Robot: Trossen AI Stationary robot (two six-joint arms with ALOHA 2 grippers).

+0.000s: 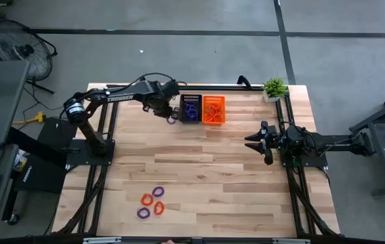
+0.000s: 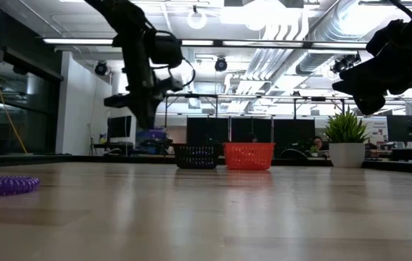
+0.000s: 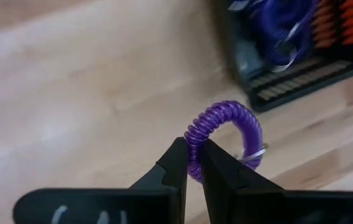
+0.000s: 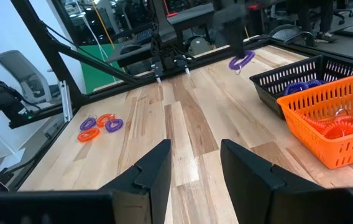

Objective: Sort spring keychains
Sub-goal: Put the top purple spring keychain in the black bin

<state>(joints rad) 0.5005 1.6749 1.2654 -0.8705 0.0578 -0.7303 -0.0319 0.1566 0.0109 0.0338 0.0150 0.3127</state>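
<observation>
Left gripper [image 3: 192, 163] pinches purple keychain [image 3: 226, 127] beside black basket [image 3: 301, 87]

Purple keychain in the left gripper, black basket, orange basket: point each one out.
purple keychain [image 3: 226, 121]: left wrist view, top of its coiled arc.
black basket [image 1: 190, 108]: high view, its rim beside the orange one.
orange basket [image 4: 325, 118]: right wrist view, its slotted side wall.

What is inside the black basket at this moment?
The black basket holds purple spring keychains; its walls cover how many. The left hand holds another purple one beside it.
</observation>
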